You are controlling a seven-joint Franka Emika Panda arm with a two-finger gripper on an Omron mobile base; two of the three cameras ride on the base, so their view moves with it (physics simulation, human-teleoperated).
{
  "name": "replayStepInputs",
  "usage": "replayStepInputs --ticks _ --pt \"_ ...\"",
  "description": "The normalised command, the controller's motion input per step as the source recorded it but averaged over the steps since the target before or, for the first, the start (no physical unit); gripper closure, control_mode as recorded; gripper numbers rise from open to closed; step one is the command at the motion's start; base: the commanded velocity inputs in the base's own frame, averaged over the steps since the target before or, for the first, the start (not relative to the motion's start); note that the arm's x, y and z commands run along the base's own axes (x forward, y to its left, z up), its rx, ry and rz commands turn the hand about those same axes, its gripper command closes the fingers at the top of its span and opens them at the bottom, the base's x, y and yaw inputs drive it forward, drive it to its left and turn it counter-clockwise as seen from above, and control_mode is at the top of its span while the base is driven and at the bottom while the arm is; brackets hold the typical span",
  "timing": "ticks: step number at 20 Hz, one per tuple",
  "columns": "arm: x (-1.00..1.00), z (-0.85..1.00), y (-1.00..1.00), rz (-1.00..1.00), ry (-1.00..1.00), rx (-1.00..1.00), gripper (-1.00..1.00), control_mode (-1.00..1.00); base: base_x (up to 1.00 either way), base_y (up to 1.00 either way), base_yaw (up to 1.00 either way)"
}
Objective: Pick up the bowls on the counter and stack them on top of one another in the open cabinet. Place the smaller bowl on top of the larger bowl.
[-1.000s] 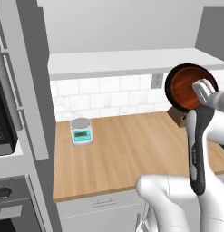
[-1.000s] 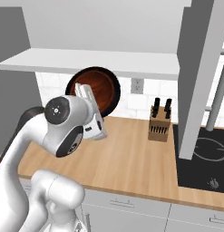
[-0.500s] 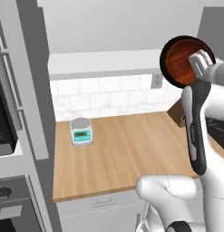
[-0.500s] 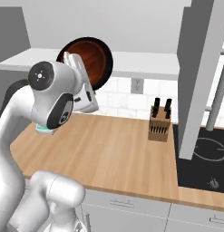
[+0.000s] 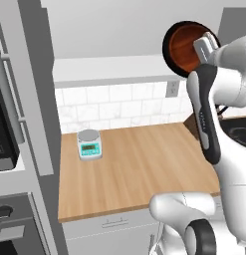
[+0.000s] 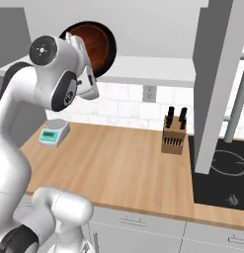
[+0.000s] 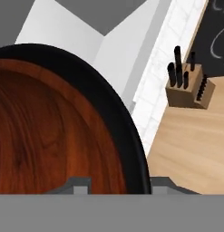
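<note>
A: Where are the bowls right now?

B: Both are up in the air, nested: the smaller bowl (image 5: 186,46), reddish-brown wood grain, sits inside the larger bowl (image 5: 168,44), whose glossy black rim rings it. They are tipped on edge, so the hollow faces the cameras, and they are raised in front of the open cabinet (image 5: 109,67), above its white bottom shelf.

A: And the end effector?

B: The end effector (image 5: 208,44) is clamped on the rim of the two bowls. In the hand view the black rim (image 7: 118,122) runs down between the two finger tips, with the brown inside (image 7: 45,136) on one side.

A: Seen from the other side?

B: In the right base view the brown bowl (image 6: 98,45) with its black ring shows just behind the white wrist, at the cabinet's opening (image 6: 158,66).

A: What is on the counter?

B: The counter (image 5: 139,164) carries a teal-and-white kitchen scale (image 5: 89,144) near the tiled wall, on the left. A knife block (image 6: 174,132) stands at the back, beside the black cooktop (image 6: 222,173).
</note>
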Motion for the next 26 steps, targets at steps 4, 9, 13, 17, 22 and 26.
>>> replayStepInputs --ticks 4,9,13,17,22,26 --pt "0.74 0.00 0.34 0.04 0.00 0.09 1.00 -1.00 0.00 0.00 0.00" --pt "0.77 -0.03 0.21 0.02 0.00 0.06 1.00 -1.00 0.00 0.00 0.00" --pt "0.71 -0.08 0.08 0.00 0.02 0.01 1.00 -1.00 0.00 0.00 0.00" --pt "0.54 -0.29 0.01 0.00 0.11 0.00 1.00 -1.00 0.00 0.00 0.00" --pt "0.38 -0.32 0.00 0.00 0.04 0.00 1.00 -1.00 0.00 0.00 0.00" --pt "0.37 -0.29 0.01 0.00 0.02 0.00 1.00 -1.00 0.00 0.00 0.00"
